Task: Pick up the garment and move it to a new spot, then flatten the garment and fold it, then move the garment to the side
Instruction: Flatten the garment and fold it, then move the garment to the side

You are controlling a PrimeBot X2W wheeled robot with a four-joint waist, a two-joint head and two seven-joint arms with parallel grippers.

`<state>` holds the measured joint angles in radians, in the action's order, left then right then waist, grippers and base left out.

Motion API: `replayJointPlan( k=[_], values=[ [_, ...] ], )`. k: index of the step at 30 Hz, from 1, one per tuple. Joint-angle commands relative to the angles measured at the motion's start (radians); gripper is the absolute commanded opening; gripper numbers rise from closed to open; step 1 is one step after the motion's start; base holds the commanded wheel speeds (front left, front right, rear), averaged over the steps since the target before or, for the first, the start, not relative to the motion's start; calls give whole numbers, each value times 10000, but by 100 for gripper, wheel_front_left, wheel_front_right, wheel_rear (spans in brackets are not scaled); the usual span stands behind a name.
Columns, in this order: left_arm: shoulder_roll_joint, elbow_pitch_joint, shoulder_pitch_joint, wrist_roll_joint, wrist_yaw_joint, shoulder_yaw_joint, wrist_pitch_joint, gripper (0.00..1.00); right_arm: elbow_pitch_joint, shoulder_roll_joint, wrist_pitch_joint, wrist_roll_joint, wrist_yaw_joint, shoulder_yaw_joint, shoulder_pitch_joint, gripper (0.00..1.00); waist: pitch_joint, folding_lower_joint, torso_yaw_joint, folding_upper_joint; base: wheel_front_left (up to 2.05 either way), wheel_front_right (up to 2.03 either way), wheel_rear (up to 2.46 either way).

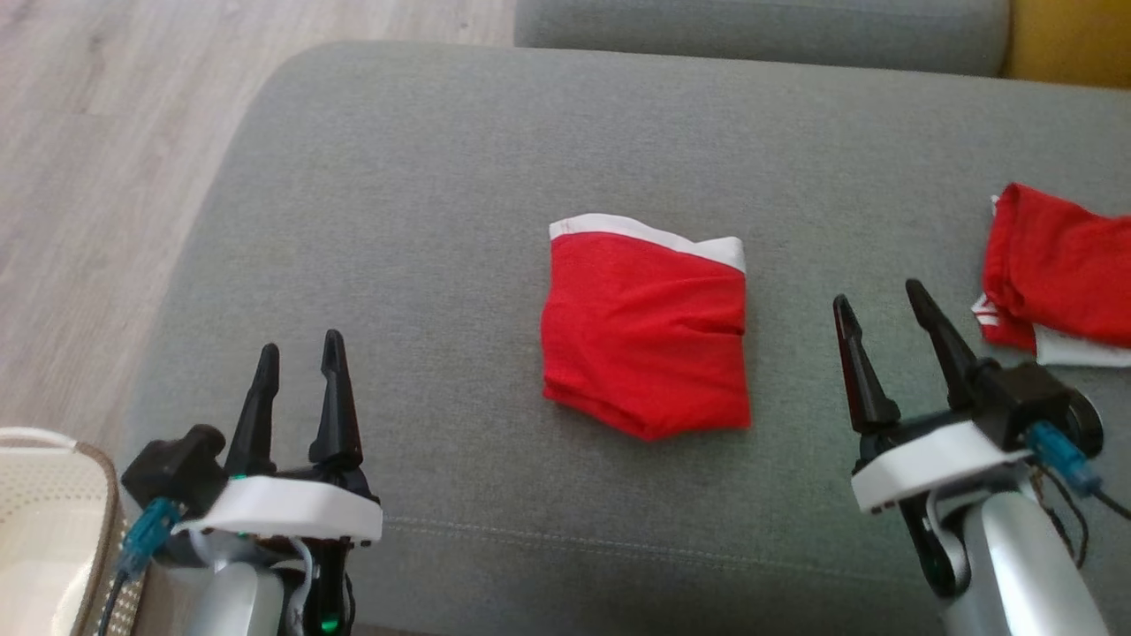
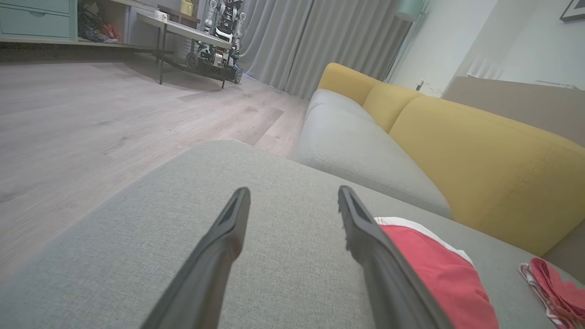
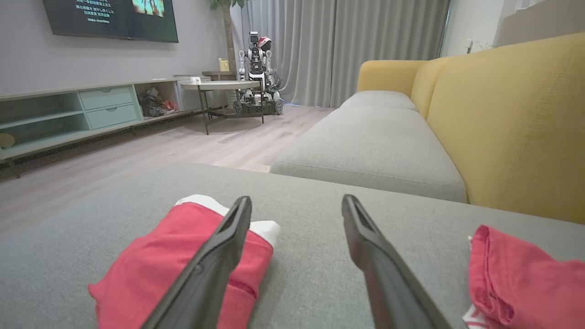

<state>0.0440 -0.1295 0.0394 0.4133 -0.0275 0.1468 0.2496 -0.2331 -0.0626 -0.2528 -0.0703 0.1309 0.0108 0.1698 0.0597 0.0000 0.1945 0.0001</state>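
Observation:
A red garment (image 1: 647,336) with a white waistband lies folded into a neat rectangle in the middle of the grey sofa cushion (image 1: 424,230). It also appears as a red garment (image 2: 438,274) in the left wrist view and a red garment (image 3: 160,269) in the right wrist view. My left gripper (image 1: 300,353) hovers open to its lower left, well apart from it. My right gripper (image 1: 882,296) stands open just right of it, touching nothing. Both pairs of fingers (image 2: 219,246) (image 3: 365,246) hold nothing.
A second red and white garment (image 1: 1056,274) lies bunched at the cushion's right edge, close beside my right gripper. A pale woven basket (image 1: 49,521) sits at the lower left. Wood floor (image 1: 97,177) lies left of the cushion; a yellow backrest (image 3: 516,123) rises behind.

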Motion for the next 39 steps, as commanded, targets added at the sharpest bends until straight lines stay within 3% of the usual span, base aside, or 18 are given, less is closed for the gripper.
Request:
replayJointPlan(
  k=[1, 15, 16, 17, 28, 39],
  values=[
    [62, 380, 214, -132, -45, -352, 122, 100, 463, 97, -89, 129, -2, -167, 0, 100, 70, 0, -135, -1, 0, 0, 0],
    [62, 591, 292, -221, -126, 45, 122, 100, 556, 122, -89, -372, -2, -149, 4, 99, 374, 0, -28, -1, 0, 0, 0],
    [62, 582, 308, -217, -122, 68, 122, 100, 539, 122, -89, -404, -2, -262, 67, 27, 432, 0, 30, -1, 0, 0, 0],
    [62, 569, 330, -207, -118, 96, 122, 100, 533, 122, -89, -428, -2, -401, 143, 0, 502, 0, 98, -1, 0, 0, 0],
    [62, 421, 755, 3, -122, 608, 122, 100, -615, -53, -89, -135, -2, -2347, 1501, 0, 1417, 0, 1394, -1, 0, 0, 0],
    [62, 377, 1025, 301, -269, 1018, 122, 100, -3764, -512, -89, 311, -2, -2325, 2986, 0, 2136, 0, 2612, -1, 0, 0, 0]
  ],
)
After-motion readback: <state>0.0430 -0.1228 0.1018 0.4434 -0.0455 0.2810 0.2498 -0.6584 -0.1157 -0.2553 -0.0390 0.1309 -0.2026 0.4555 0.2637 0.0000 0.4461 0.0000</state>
